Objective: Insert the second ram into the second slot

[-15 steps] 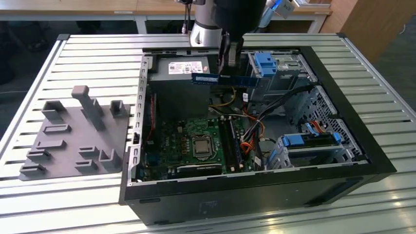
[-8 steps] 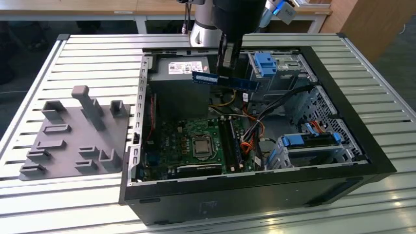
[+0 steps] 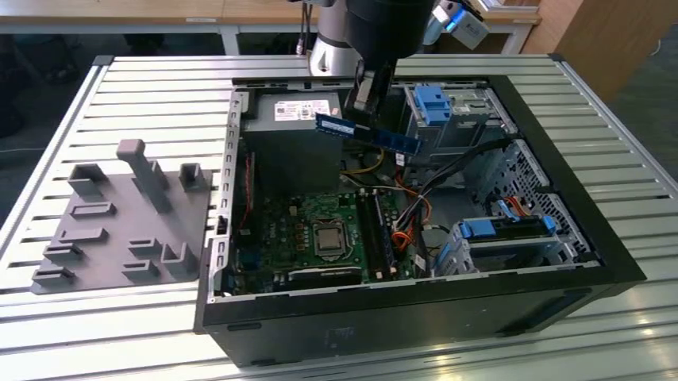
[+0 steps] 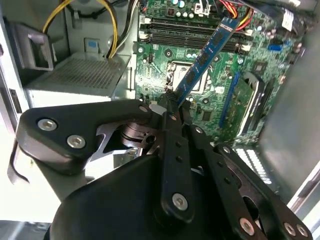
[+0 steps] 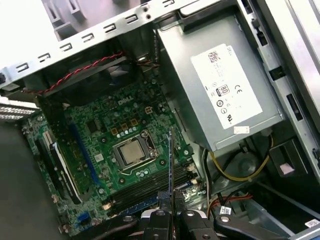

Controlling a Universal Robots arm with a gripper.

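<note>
Pincer (image 4: 172,102) fingers were pinched narrow on the ram (image 4: 205,55), gripping it near the middle. Most of the stick reached out to both sides of the tips, with its contact edge left free for a slot.

In the exterior view the pincer (image 3: 364,107) hung over the open case (image 3: 593,238), which lay on its side on the slatted surface (image 3: 138,95) so the motherboard (image 3: 307,230) faced up. The ram (image 3: 371,133) was in the air above the power supply (image 3: 291,119) end of the case and touched nothing but the fingers. It was well apart from the memory slots (image 3: 379,234) beside the processor socket (image 3: 330,236). From that view its length seemed to run across the slots rather than along them, so I judged the insertion not yet begun.

In the first wrist view the ram (image 5: 170,165) showed edge-on as a thin line rising from the pincer (image 5: 170,214). The slots (image 5: 150,187) lay beneath it, and that camera likely helped with sighting the stick against them. I could not tell whether any slot was already filled.

A grey fixture (image 3: 117,230) sat on the surface at the exterior view's left, right beside the case.
</note>
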